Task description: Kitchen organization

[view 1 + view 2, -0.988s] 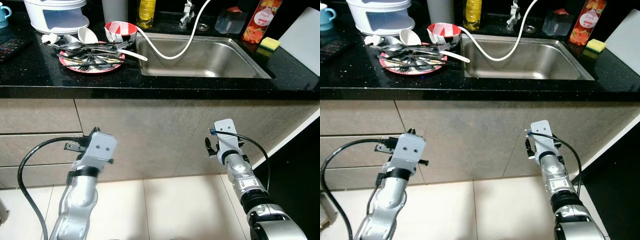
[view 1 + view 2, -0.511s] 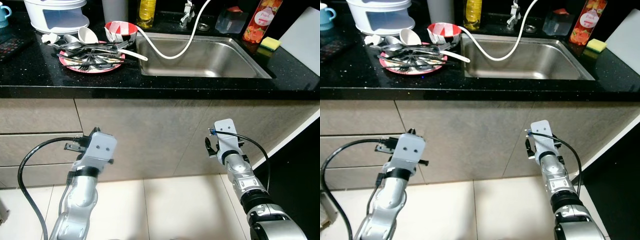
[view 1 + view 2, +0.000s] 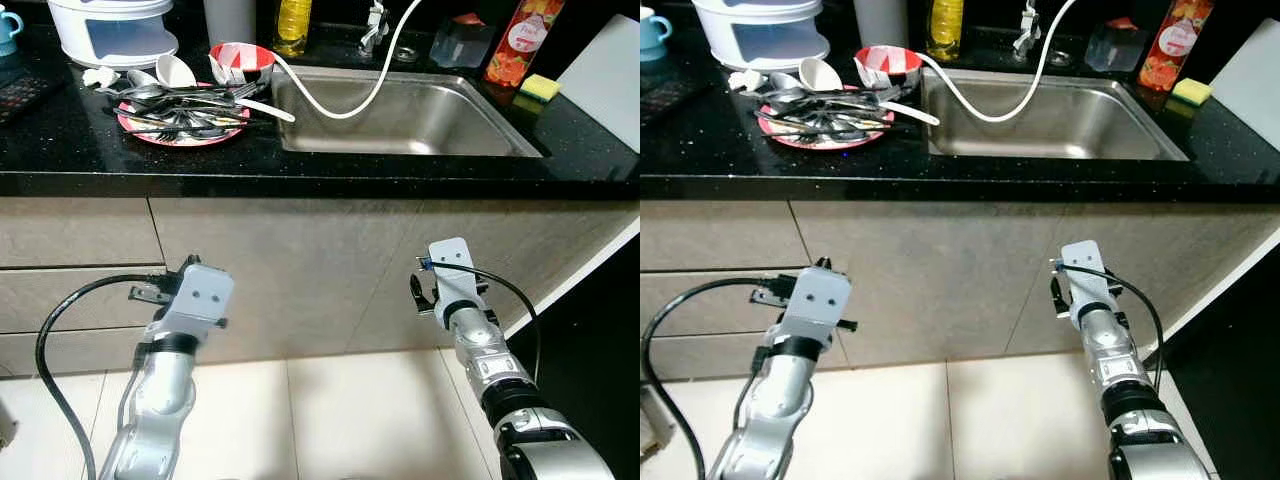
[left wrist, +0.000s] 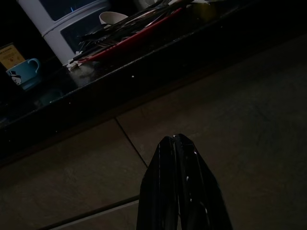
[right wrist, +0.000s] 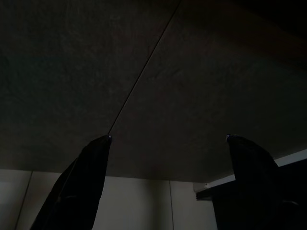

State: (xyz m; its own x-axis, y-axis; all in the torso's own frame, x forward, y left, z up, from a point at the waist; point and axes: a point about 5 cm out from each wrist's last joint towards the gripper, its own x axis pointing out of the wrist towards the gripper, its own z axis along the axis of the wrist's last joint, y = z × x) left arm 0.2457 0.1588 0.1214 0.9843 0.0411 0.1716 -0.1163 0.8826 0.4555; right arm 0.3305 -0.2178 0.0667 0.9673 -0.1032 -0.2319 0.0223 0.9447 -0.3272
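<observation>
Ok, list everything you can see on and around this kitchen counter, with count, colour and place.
Plate: one, pink, counter left of the sink, piled with utensils.
Utensils: many, silver and black, on the plate.
Bowl: one, red, behind the plate.
Sink: one, steel, mid counter.
Hose: one, white, looping into the sink.
Container: one, white, back left.
Mug: one, blue, far left.
Oil bottle: one, yellow, behind the sink.
Bottle: one, red, back right.
Sponge: one, yellow, right of the sink.
Left gripper: shut, low before the cabinets.
Right gripper: open, low before the cabinets.
</observation>
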